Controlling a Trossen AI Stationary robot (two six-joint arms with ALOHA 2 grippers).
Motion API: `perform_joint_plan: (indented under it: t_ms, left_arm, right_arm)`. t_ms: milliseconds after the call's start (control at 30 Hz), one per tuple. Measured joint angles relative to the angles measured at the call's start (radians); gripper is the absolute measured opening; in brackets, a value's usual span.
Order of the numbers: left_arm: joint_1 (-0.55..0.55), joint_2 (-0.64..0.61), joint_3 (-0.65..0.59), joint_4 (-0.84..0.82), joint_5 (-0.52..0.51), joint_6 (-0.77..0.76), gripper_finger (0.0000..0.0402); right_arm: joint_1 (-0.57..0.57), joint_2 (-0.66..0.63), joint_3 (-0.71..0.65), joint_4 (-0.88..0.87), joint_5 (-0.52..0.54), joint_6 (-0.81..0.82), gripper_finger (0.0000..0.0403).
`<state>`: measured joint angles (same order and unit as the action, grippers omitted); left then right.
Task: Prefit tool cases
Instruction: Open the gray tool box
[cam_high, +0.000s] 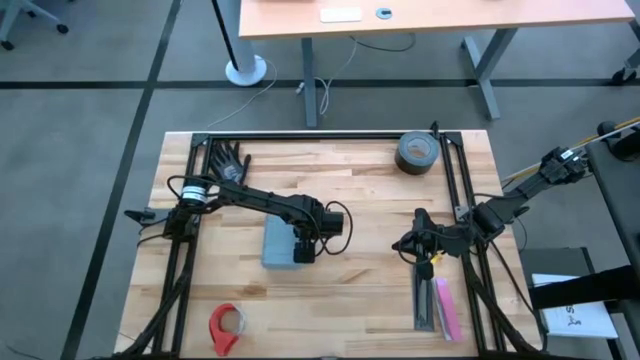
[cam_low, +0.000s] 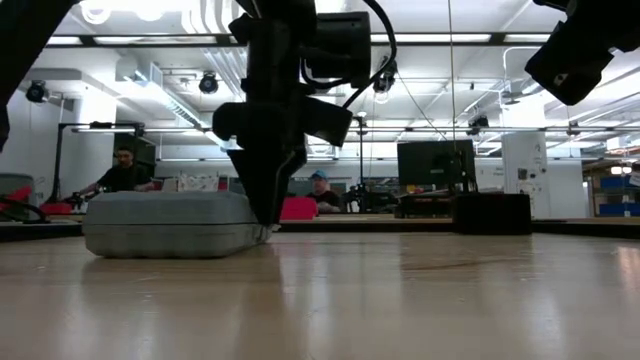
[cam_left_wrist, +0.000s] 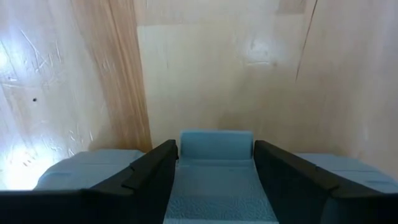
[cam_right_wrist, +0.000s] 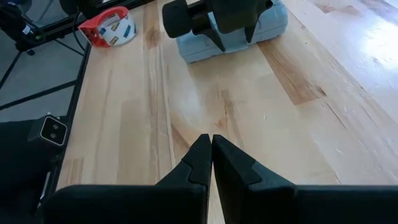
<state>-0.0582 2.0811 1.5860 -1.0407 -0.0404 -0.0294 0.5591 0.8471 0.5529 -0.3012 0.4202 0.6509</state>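
The work surface is a pale wooden table bounded by a black frame, standing on grey carpet with a second desk beyond it. In the low view the room behind shows monitors, ceiling lights and two seated people, too far off to make out further.

The blue-grey tool case lies flat and closed on the table, left of centre. The left gripper is down at the case's right-hand edge. Its wrist view shows the two dark fingers spread on either side of the case's small handle bump, close alongside it; whether the pads press on the plastic cannot be told. The rest of the case is cut off in that view. In the low view the gripper blocks the case's right end, and the case appears to sit level on the table.

The right gripper hangs over bare wood to the right of centre, well apart from the case, with its fingers clenched together on nothing.

A roll of dark tape lies near the far right corner. A red tape dispenser sits near the front left edge. Narrow black and pink bars lie at the front right, partly overlapped by the right arm. A black glove-like object lies at the far left; its nature is unclear.
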Motion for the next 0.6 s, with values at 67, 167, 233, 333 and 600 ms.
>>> perform_joint_plan:
  t_ms: [67,167,233,333,600]
  left_arm:
    - [0.0,0.0,0.0,0.001,0.002,0.006,0.0228]
    - [0.0,0.0,0.0,0.001,0.005,0.012,0.024]
    - [-0.002,0.0,0.0,0.001,0.005,0.013,0.0248]
    - [-0.006,0.0,0.0,0.001,0.031,0.017,0.026]
    - [-0.024,0.0,0.0,0.002,0.058,0.017,0.0271]
  right_arm:
    - [0.0,0.0,0.0,0.0,0.0,0.0,0.0]
    - [0.0,0.0,0.0,0.0,0.0,0.0,0.0]
    - [0.0,0.0,0.0,0.0,0.0,0.0,0.0]
    - [0.0,0.0,0.0,0.0,0.0,0.0,0.0]
    - [0.0,0.0,0.0,0.0,0.0,-0.004,0.0]
